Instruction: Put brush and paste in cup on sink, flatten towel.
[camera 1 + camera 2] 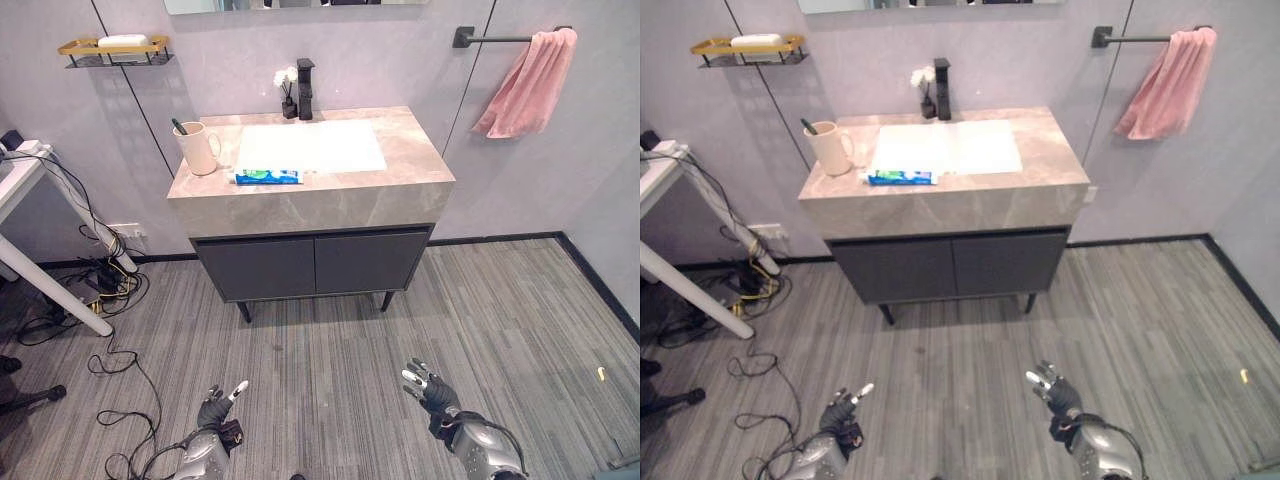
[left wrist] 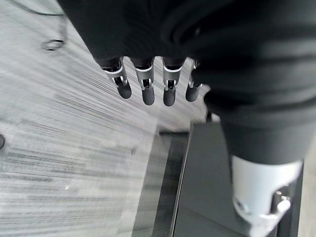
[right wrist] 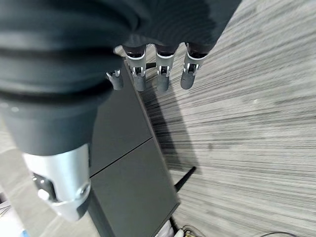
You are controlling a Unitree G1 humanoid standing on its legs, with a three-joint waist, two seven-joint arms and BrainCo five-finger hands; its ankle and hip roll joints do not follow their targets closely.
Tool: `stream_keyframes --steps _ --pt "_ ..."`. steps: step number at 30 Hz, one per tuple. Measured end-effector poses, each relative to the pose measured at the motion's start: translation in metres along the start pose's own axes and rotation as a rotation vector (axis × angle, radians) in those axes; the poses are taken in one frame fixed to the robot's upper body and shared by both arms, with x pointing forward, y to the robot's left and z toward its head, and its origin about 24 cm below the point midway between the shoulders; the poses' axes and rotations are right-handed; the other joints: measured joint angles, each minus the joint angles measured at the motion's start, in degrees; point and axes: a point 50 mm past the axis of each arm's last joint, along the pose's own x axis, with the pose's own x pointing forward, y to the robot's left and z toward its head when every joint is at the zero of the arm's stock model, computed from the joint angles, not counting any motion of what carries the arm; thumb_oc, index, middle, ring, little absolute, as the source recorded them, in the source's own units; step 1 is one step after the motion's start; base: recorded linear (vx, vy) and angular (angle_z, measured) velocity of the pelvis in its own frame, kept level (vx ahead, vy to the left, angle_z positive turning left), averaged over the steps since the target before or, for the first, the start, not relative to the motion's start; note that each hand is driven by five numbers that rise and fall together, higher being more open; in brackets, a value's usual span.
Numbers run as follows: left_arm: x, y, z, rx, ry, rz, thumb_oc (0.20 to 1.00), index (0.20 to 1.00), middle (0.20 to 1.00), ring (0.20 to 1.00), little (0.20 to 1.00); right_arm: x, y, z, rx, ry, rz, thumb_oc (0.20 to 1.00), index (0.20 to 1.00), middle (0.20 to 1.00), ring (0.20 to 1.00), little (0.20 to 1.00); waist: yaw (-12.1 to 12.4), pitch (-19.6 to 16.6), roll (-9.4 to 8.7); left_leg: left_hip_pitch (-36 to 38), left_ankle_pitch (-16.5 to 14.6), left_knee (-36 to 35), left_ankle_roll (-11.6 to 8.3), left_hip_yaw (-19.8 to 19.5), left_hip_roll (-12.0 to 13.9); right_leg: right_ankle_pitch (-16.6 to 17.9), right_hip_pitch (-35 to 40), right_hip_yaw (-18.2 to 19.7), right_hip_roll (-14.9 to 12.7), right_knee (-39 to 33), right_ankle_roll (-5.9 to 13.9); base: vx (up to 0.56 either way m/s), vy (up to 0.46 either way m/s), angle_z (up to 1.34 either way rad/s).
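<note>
Both hands, left hand and right hand, hang open and empty well short of the sink, so approaching the paste beside the cup looks next.

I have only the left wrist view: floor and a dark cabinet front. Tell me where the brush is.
Observer: The brush already stands in the cup, at the left end of the sink counter.
Operator: Now find the paste.
Observer: The paste lies flat on the counter, at the front edge of the basin, right of the cup.
Operator: Report the towel.
Observer: The pink towel hangs bunched at the right end of the wall bar, right of the sink.
</note>
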Motion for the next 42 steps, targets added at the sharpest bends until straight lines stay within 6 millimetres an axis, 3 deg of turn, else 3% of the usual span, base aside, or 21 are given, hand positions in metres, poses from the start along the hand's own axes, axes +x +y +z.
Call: stream_keyframes --steps 6,8,14,26,37,40,42 --pt "-0.002 0.009 -0.018 0.101 0.075 0.011 1.000 1.000 1.000 1.000 1.000 -0.016 -0.003 -0.054 0.072 0.258 0.024 1.000 1.000 1.000 1.000 1.000 0.2 0.1 -0.85 0.1 -0.2 -0.1 -0.27 0.0 0.2 0.4 0.7 0.0 0.2 -1.3 -0.13 0.01 -0.003 0.00" --pt "-0.003 0.011 -0.023 0.109 0.096 0.017 1.000 1.000 1.000 1.000 1.000 -0.021 -0.007 -0.063 0.124 0.278 -0.011 1.000 1.000 1.000 1.000 1.000 0.3 0.2 -1.05 0.1 -0.3 -0.1 -0.41 0.1 0.2 0.6 0.8 0.1 0.2 -1.7 -0.29 0.00 0.000 0.00" --pt "-0.006 0.017 -0.042 0.126 0.219 0.023 1.000 1.000 1.000 1.000 1.000 -0.020 -0.008 -0.063 0.124 0.277 -0.016 1.000 1.000 1.000 1.000 1.000 -0.2 0.1 -1.43 0.2 -0.3 -0.1 -0.40 0.4 0.2 1.0 0.8 0.6 0.2 -1.8 -0.29 0.02 0.011 -0.03" --pt "-0.009 0.018 -0.049 0.201 0.267 -0.014 1.000 1.000 1.000 1.000 1.000 -0.034 -0.020 -0.084 0.103 0.380 -0.115 1.000 1.000 1.000 1.000 1.000 -0.9 -0.9 0.05 0.9 -0.4 -0.1 -0.21 1.3 0.3 1.2 1.0 1.4 0.2 -1.7 -0.21 0.01 0.005 -0.03" --pt "-0.013 0.020 -0.059 0.201 0.319 -0.050 1.000 1.000 1.000 1.000 1.000 -0.044 -0.028 -0.094 0.093 0.431 -0.147 1.000 1.000 1.000 1.000 1.000 -1.1 -1.8 -0.11 -0.1 -0.5 -0.1 -0.09 1.4 0.2 1.2 -0.2 1.5 0.3 -1.1 -0.26 -0.01 0.003 0.00" --pt "-0.007 0.016 -0.048 0.206 0.288 -0.056 1.000 1.000 1.000 1.000 1.000 -0.033 -0.024 -0.081 -0.002 0.412 -0.149 1.000 1.000 1.000 1.000 1.000 -1.2 0.1 -0.97 -1.6 -0.8 2.1 -0.12 1.5 0.3 -3.1 -5.4 1.6 0.1 8.8 0.01 -0.12 0.007 -0.02" --pt "0.002 0.013 -0.027 0.210 0.227 -0.061 1.000 1.000 1.000 1.000 1.000 -0.016 -0.014 -0.060 -0.029 0.343 -0.149 1.000 1.000 1.000 1.000 1.000 -1.1 3.0 -3.13 -6.7 -3.9 10.4 -0.57 1.9 0.1 -6.5 -10.7 1.6 -0.6 16.8 -0.16 -0.12 0.023 -0.02"
